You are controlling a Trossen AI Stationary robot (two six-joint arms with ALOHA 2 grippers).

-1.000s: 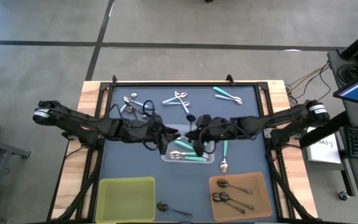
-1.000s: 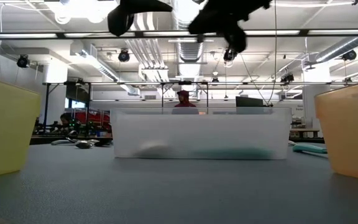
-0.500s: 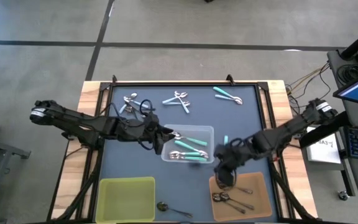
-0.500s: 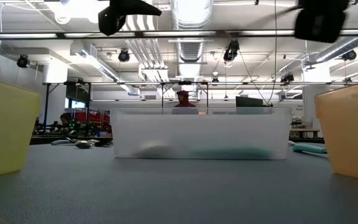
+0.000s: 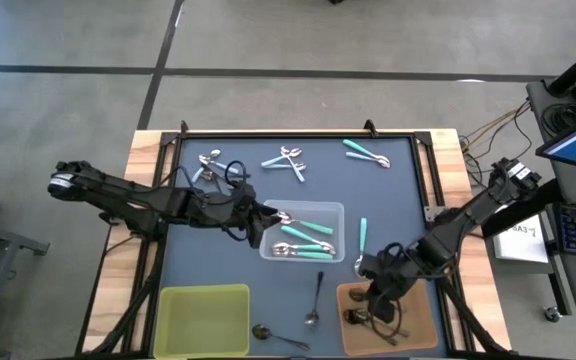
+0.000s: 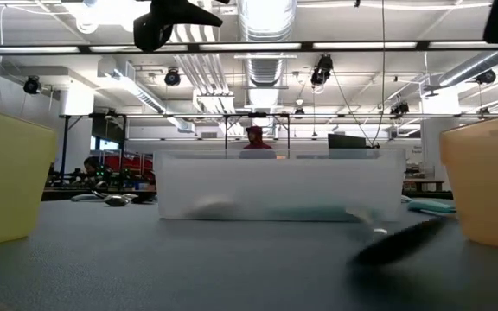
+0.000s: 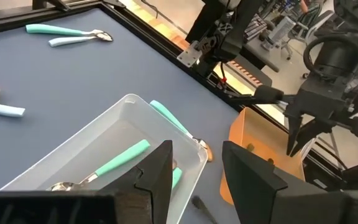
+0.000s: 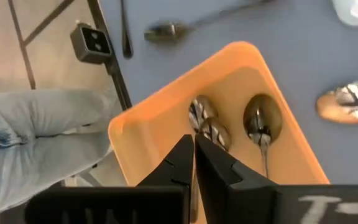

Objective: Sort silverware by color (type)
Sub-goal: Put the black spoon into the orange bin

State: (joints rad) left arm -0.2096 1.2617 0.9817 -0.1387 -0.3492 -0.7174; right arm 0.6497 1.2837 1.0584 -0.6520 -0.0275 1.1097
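Note:
My right gripper (image 5: 371, 298) (image 8: 193, 142) hangs shut and empty over the brown bin (image 5: 420, 288), where dark spoons (image 8: 263, 121) lie. A dark spoon (image 5: 313, 300) (image 8: 166, 30) lies on the mat just left of that bin and shows blurred in the low view (image 6: 400, 242). My left gripper (image 5: 271, 215) (image 7: 197, 149) is open and empty above the left end of the clear bin (image 5: 303, 205), which holds teal-handled spoons (image 7: 120, 158). One teal spoon (image 5: 361, 245) lies on the mat right of the clear bin.
A yellow bin (image 5: 203, 288) (image 6: 3, 177) stands near the table's near-left edge, with another dark spoon (image 5: 273, 335) beside it. Spoons lie in groups along the far edge (image 5: 213, 160) (image 5: 286, 160) (image 5: 366, 153). A person's legs (image 8: 36, 134) show beyond the near edge.
My right gripper has swung from beside the clear bin toward the near right and now hangs over the brown bin. A dark spoon has landed on the mat left of the brown bin, where none lay before. My left gripper has drawn back slightly toward the left.

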